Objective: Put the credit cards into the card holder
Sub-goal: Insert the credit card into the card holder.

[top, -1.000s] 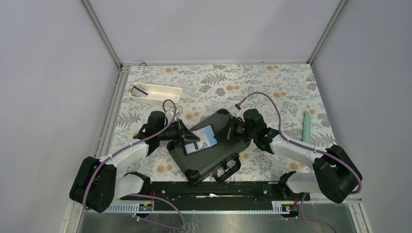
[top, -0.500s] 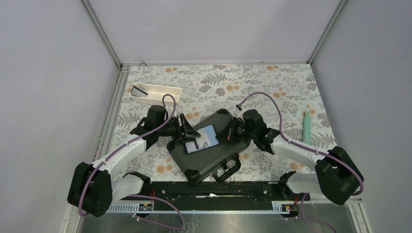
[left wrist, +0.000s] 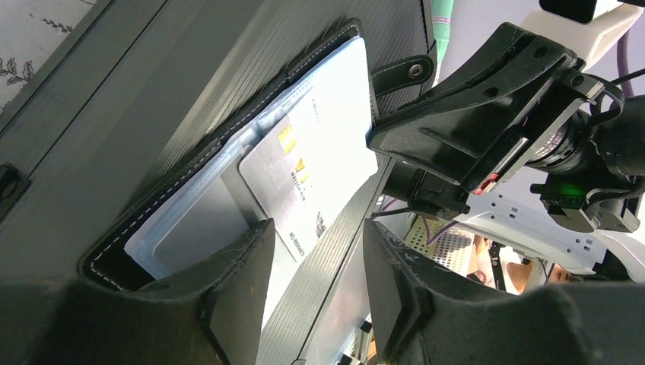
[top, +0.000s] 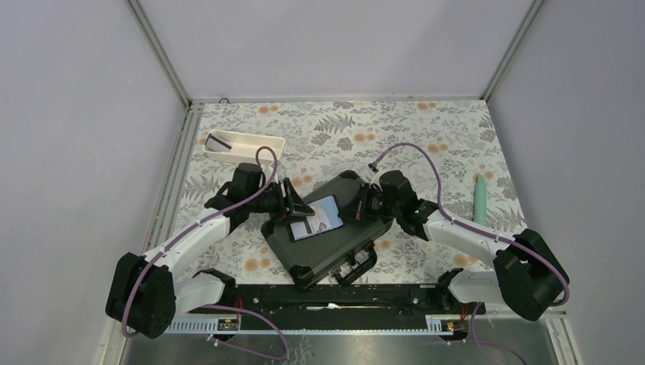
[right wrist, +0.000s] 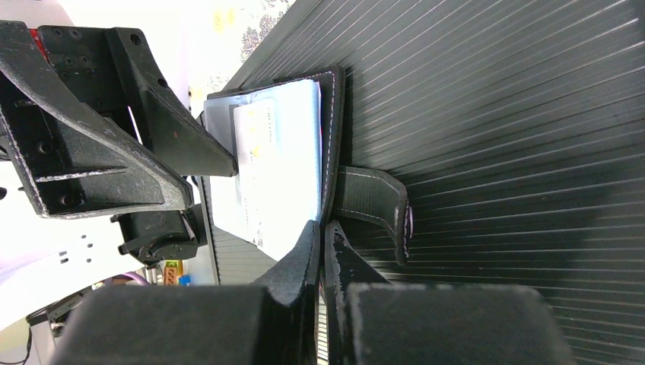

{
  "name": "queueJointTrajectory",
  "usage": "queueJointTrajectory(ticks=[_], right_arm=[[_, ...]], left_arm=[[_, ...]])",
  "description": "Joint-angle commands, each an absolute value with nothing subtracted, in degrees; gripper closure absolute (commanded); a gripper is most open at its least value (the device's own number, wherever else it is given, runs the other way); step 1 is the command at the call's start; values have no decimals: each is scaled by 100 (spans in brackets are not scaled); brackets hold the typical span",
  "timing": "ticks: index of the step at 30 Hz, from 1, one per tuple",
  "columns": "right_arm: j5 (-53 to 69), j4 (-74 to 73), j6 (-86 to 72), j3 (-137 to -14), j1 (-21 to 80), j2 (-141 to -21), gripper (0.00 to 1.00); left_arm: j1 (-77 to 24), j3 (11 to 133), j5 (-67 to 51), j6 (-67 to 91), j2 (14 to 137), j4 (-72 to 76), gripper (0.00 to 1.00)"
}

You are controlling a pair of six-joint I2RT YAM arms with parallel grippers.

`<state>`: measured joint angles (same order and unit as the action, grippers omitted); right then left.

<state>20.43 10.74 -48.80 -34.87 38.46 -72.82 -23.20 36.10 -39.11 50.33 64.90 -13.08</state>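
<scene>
A long white rectangular plastic tray (top: 257,151) is sitting on the flower-printed bench (top: 426,137) well beyond the far-left corner of the large black ribbed hard case (top: 335,247), and a dark flat credit card (top: 220,142) is lying inside it at its left end. Over the left side of the case, the left gripper (left wrist: 317,234) is hovering low with its black fingers (left wrist: 236,281) spread apart, gripping nothing. A pale silvery plastic credit card (left wrist: 304,167) with small yellow marks is lying in front of that gap, and its near corner is sitting just beside one finger. This card is resting partly tucked into the small black stitched folding card holder (left wrist: 182,243), which is lying open, grey-blue inside facing up, on the lid of the case near its middle. The holder's black snap tab (left wrist: 401,72) is sticking out from its right edge across the ribbed lid. At that same edge, on the right side of the case, the right gripper (right wrist: 321,232) is reaching in with its fingers closed tight together, and the holder's stitched rim is running straight in between their tips, so it is pinching the card holder there. Well to the right of the case, a pale green cylindrical stick (top: 480,199) is lying on the bench.
</scene>
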Motion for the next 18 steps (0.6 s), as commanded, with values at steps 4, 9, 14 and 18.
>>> queueJointTrajectory(ticks=[4,9,14,18], right_arm=[[1793,976,-4720,-3690,3840,-7306,100],[1815,1000,-4729,-3686,3835,-7319,100],[1819,1011,-4744,-3663,3837,-7329,100],[1819,1012,-4747,-3654,3843,-7335,100]], left_arm=[[-2503,3702,-3438,4837,6771,-1577,51],[-2654,3610,-3381,5017,6902,-1247,51],[-2793,3572,-3305,5182,7007,-948,52],[-2926,3546,-3269,5336,7066,-700,53]])
